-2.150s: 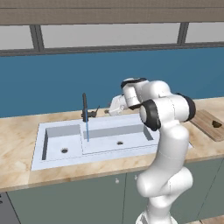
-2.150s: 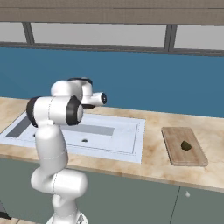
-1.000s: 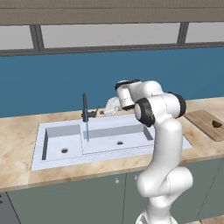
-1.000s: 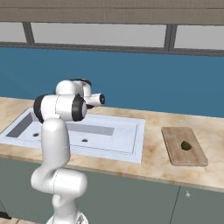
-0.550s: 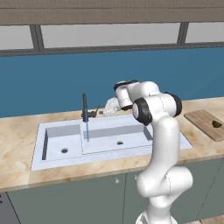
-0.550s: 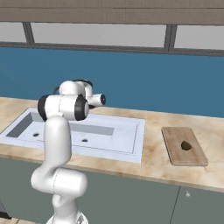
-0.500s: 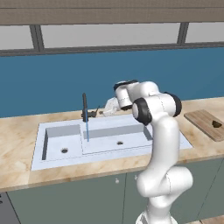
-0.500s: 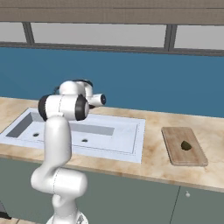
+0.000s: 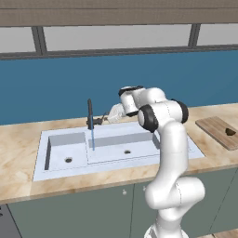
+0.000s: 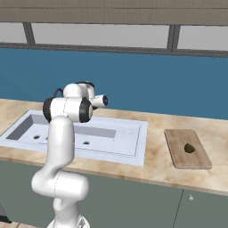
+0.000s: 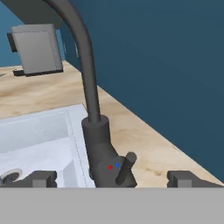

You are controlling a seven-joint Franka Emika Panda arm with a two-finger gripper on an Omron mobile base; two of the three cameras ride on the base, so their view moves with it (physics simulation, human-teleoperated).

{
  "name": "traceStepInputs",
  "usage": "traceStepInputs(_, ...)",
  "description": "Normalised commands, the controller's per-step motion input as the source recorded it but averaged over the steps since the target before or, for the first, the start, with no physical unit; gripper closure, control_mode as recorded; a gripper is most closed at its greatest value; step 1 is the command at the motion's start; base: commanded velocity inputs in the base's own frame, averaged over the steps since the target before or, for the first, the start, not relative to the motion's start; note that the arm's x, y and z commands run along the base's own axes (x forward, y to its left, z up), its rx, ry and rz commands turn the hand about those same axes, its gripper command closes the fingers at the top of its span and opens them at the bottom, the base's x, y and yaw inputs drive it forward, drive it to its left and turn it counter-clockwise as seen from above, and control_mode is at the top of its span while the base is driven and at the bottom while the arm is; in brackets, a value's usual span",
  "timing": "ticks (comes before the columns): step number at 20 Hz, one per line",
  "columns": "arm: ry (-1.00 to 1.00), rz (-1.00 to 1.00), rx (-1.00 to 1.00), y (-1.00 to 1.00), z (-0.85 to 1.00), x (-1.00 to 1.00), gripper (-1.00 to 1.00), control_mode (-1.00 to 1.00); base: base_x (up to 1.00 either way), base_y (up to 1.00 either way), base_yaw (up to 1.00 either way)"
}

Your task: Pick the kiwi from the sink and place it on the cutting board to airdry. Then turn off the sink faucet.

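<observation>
**Kiwi on the board, water running, hand at the faucet**

Seen from the left base view: gripper (image 9: 104, 120) reaching out beside the base of the sink faucet (image 9: 90, 115), at about 3 o'clock from it, with a thin blue stream of water (image 9: 93, 139) falling into the sink (image 9: 116, 160) just past the divider between the two basins. Dark drain holes in both basins, nothing else inside. Far off at 3 o'clock along the marbled countertop (image 9: 18, 153), the cutting board (image 9: 216, 130) with the kiwi (image 9: 229, 131) resting on it, well apart from the arm.

From the right base view: kiwi (image 10: 189, 148) lying right of centre on the cutting board (image 10: 185, 149), clear of its edges; sink (image 10: 133, 147) at 9 o'clock from the board; the arm's own elbow and wrist standing in front of the spout.

From the hand view: faucet (image 11: 98, 131) close up, its slim side lever (image 11: 124, 168) sticking out toward 1 o'clock, red and blue dots on the body; fingertips (image 11: 41, 178) spread wide on either side of the base, clasping nothing. A grey box-shaped appliance (image 11: 37, 48) on the counter at 11 o'clock, beyond the curved spout.
</observation>
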Motion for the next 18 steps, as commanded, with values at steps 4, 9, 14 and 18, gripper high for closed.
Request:
traceStepInputs(4,0.03,0.0,0.0,0.29,-0.1,0.16,-1.0,-1.0,0.0,0.0,0.0)
traceStepInputs(9,0.04,0.0,0.0,0.36,-0.11,0.29,-1.0,-1.0,0.0,0.0,0.0)
traceStepInputs(14,0.03,0.0,0.0,0.51,-0.04,0.37,-1.0,-1.0,0.0,0.0,0.0)
traceStepInputs(18,0.02,0.03,0.0,0.75,0.0,0.27,-1.0,-1.0,0.0,0.0,0.0)
